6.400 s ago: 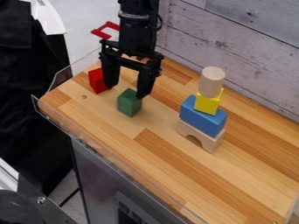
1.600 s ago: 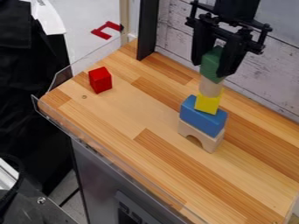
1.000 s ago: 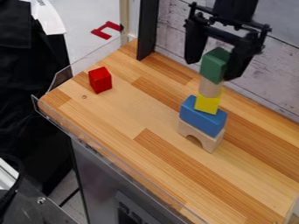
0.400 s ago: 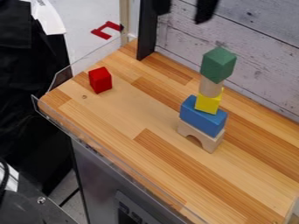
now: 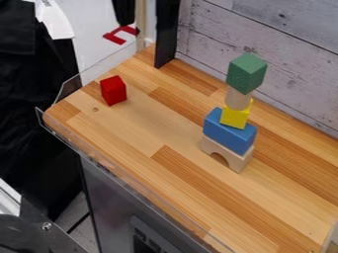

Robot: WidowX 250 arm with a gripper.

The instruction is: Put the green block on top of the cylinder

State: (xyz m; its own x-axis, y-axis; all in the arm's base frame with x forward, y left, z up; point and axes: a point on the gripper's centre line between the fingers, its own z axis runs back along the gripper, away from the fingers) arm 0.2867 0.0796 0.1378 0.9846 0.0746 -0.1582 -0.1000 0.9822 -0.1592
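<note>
Hand (image 5: 123, 12) at top edge, cannot tell if open; one green block (image 5: 247, 73) on one cylinder (image 5: 237, 99).

Red block (image 5: 113, 91) on wooden counter (image 5: 132, 133); yellow block (image 5: 233, 118) on blue block (image 5: 227, 131), blue block on tan arch (image 5: 240, 161); plank wall (image 5: 271, 44) behind; clear guard (image 5: 71, 87) along counter's edge; red bracket (image 5: 113, 37) beyond; black cloth (image 5: 33, 99) at view's left

The robot's black gripper (image 5: 123, 12) hangs at the top edge of the camera view, between eleven and twelve o'clock, its visible lower part pointing roughly toward six o'clock.
</note>
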